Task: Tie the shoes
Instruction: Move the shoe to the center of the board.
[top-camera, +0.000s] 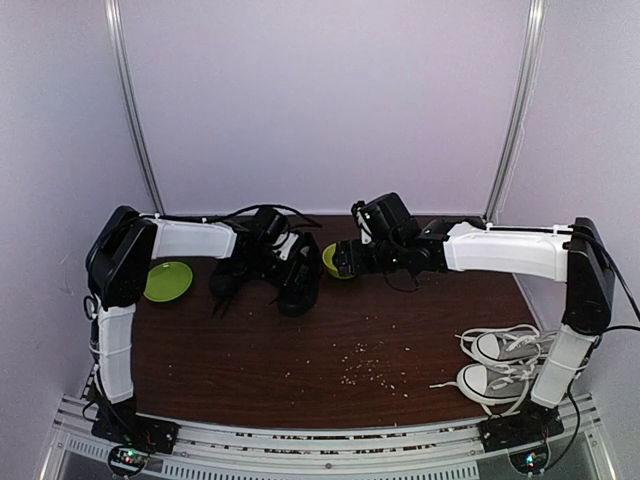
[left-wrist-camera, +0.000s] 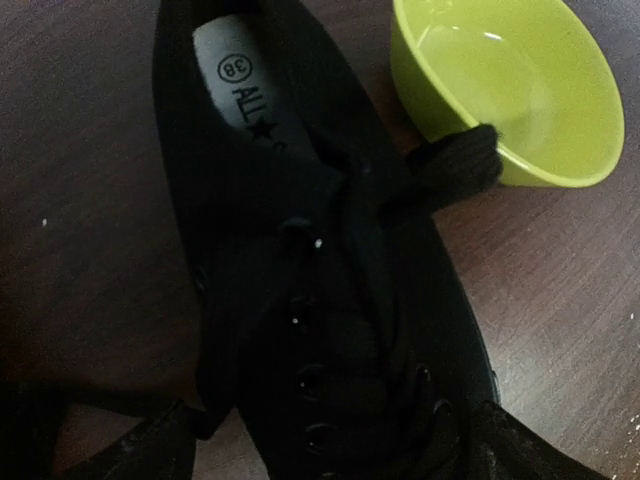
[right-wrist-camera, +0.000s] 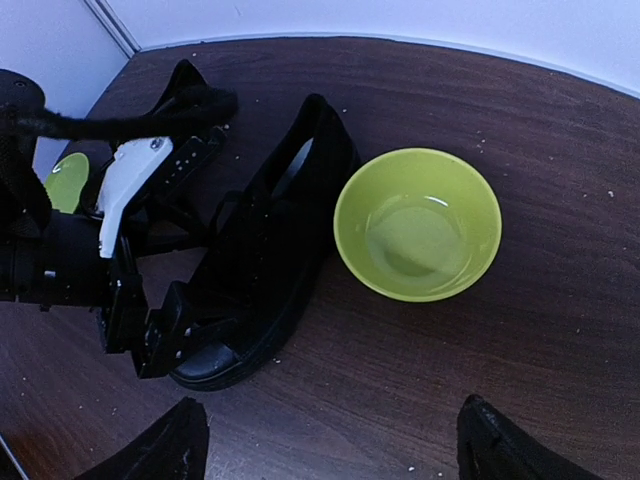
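A black shoe (left-wrist-camera: 330, 300) lies lengthwise under my left gripper (left-wrist-camera: 330, 445), its laces loose and its grey insole showing. The left gripper (top-camera: 285, 262) is open and its fingers (left-wrist-camera: 130, 450) straddle the shoe's front part (right-wrist-camera: 270, 260). A black strand, seemingly a lace end (left-wrist-camera: 455, 165), reaches to the rim of a green bowl (left-wrist-camera: 520, 90). The other black shoe (top-camera: 225, 278) sits just left of the first. My right gripper (right-wrist-camera: 330, 450) hovers open over bare table near the bowl (right-wrist-camera: 417, 222), with nothing between its fingers (right-wrist-camera: 510, 440).
A green plate (top-camera: 168, 281) lies at the left by the left arm. A pair of grey-and-white sneakers (top-camera: 500, 365) with white laces sits at the front right beside the right arm's base. Crumbs (top-camera: 365, 365) are scattered on the brown table (top-camera: 300, 370). Walls close in behind.
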